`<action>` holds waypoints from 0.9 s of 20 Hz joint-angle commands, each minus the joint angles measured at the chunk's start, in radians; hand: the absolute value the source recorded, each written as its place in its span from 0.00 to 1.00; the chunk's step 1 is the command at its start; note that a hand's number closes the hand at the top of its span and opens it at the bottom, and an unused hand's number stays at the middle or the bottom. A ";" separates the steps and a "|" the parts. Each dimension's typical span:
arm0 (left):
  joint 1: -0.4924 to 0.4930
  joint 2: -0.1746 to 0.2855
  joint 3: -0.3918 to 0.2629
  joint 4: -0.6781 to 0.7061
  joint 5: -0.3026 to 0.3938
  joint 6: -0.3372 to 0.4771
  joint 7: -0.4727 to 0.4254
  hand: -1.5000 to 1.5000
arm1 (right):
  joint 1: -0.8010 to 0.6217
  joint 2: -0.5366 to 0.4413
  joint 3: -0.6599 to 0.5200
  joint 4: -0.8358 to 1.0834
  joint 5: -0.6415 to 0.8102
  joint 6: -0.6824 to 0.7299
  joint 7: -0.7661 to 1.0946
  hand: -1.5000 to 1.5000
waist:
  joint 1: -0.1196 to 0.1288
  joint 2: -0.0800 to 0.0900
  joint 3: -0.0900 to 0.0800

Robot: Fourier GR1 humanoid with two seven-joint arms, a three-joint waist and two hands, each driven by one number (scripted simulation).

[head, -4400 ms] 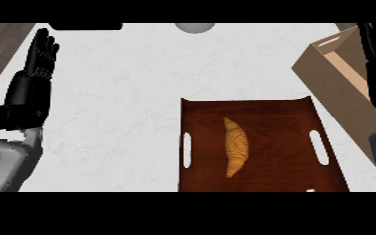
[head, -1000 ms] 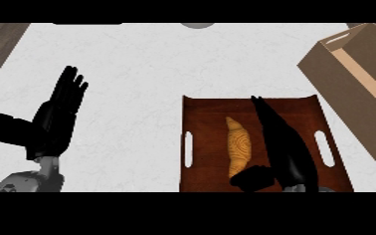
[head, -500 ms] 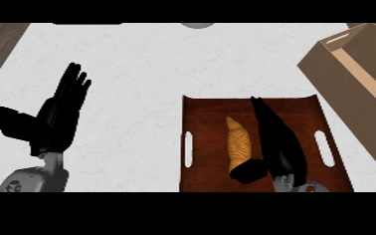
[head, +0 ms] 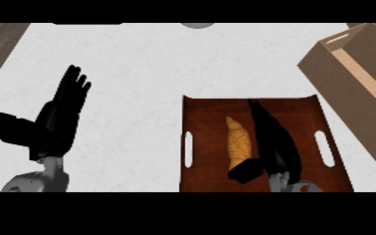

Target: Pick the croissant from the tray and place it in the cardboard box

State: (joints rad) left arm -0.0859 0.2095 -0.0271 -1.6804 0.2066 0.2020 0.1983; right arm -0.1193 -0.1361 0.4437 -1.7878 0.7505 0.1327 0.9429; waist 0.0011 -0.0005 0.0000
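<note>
In the head view, the only one you have, the golden-brown curved croissant (head: 238, 144) lies in the middle of the dark brown wooden tray (head: 213, 110). Its long axis runs from the near side to the far side, with the tapered tip pointing away from you. Your right hand (head: 274, 142) is over the tray just beside it. The fingers are stretched out straight and almost parallel to the pastry along its right flank, and the thumb (head: 246, 170) juts left at the croissant's near end, seemingly touching it. Nothing is closed round the croissant yet, so it lies to the left of your fingers, in the span between them and the thumb. Closing leftward across its short width looks like the natural grasp. Your left hand (head: 62, 114) rests flat-fingered over the white speckled counter (head: 147, 64), well apart from the tray, so the right hand is plainly nearer. The tan cardboard box (head: 345, 74) stands past the tray's far right corner.
</note>
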 commanded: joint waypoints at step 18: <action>-0.004 -0.072 0.052 0.024 -0.065 -0.079 -0.018 0.50 | 0.031 0.107 -0.053 0.209 0.123 -0.043 -0.181 0.00 | 0.000 0.000 0.000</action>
State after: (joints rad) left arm -0.0981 0.1603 0.0397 -1.6490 0.1644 0.1264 0.1927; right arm -0.0796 -0.0444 0.4046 -1.6648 0.8532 0.1262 0.8229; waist 0.0004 -0.0005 -0.0001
